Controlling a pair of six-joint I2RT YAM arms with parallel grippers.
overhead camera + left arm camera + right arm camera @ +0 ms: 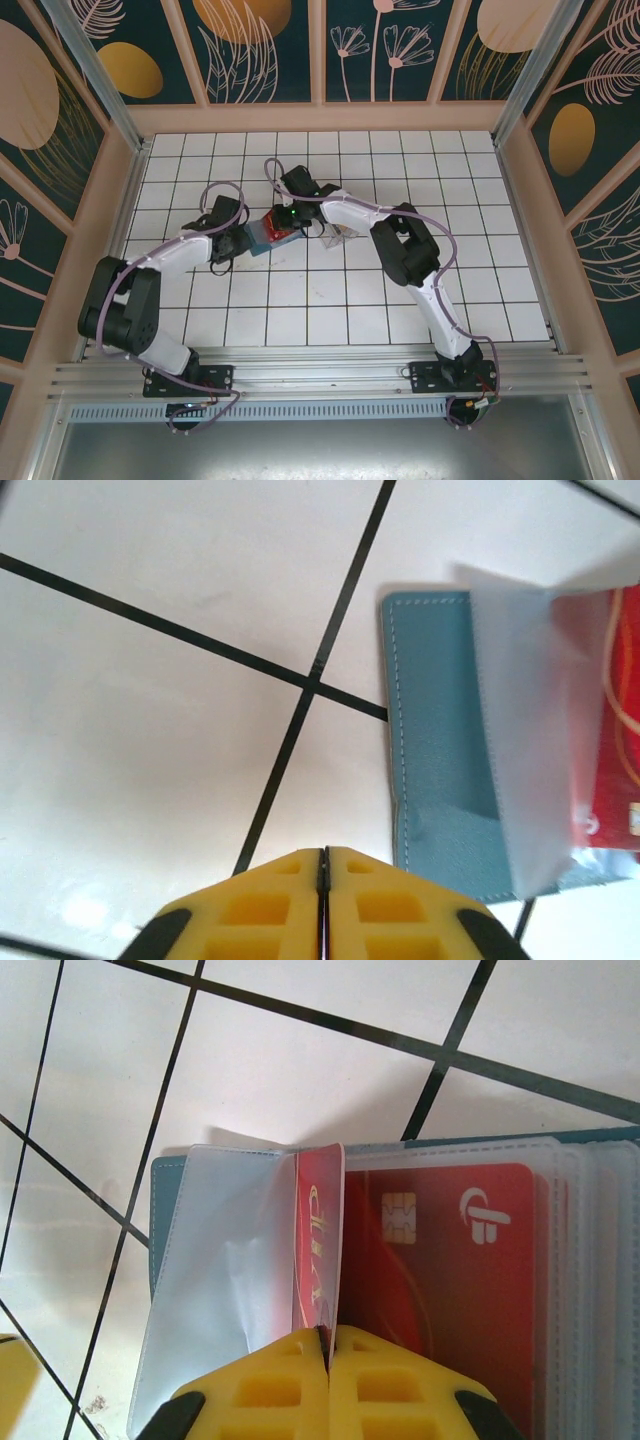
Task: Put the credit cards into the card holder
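Right claw [324, 1332] pinches a red credit card [318, 1245] upright over the open card holder [163, 1200]; left claw [323, 854] clenched, empty, beside it.

Overhead; 2 close-ups on card holder [440, 730]

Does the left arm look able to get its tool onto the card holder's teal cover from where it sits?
Probably yes. The left tool, shut, sits right beside the card holder's exposed teal cover with only bare tile between; the right tool pinches a red card on the sleeve side.
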